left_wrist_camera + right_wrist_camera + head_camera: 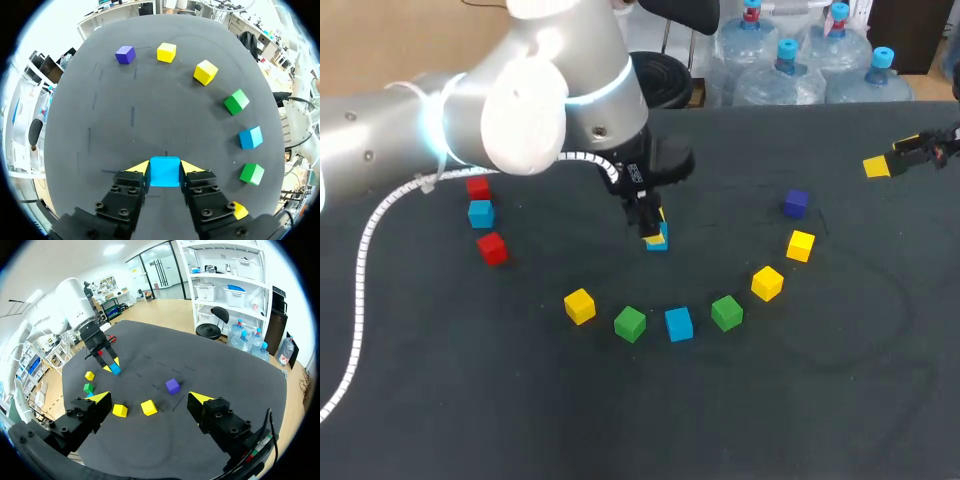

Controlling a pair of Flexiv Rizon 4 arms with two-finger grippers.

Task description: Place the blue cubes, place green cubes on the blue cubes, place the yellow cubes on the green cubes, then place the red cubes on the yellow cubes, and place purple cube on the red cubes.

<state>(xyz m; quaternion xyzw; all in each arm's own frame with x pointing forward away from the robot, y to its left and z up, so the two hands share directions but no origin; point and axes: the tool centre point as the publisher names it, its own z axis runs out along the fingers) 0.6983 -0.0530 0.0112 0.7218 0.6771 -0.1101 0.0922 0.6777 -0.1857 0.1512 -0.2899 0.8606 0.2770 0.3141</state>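
Grasp: left end effector clamps blue cube on both sides, low over the middle of the surface. Seat it flat before opening, then lift straight up. Far right, the right end effector gapes empty.

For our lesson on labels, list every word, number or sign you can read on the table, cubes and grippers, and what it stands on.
None can be read.
Every cube face that shows is plain, as on the blue cube in the left gripper.
A small pale mark on that gripper's body is too blurred to read.
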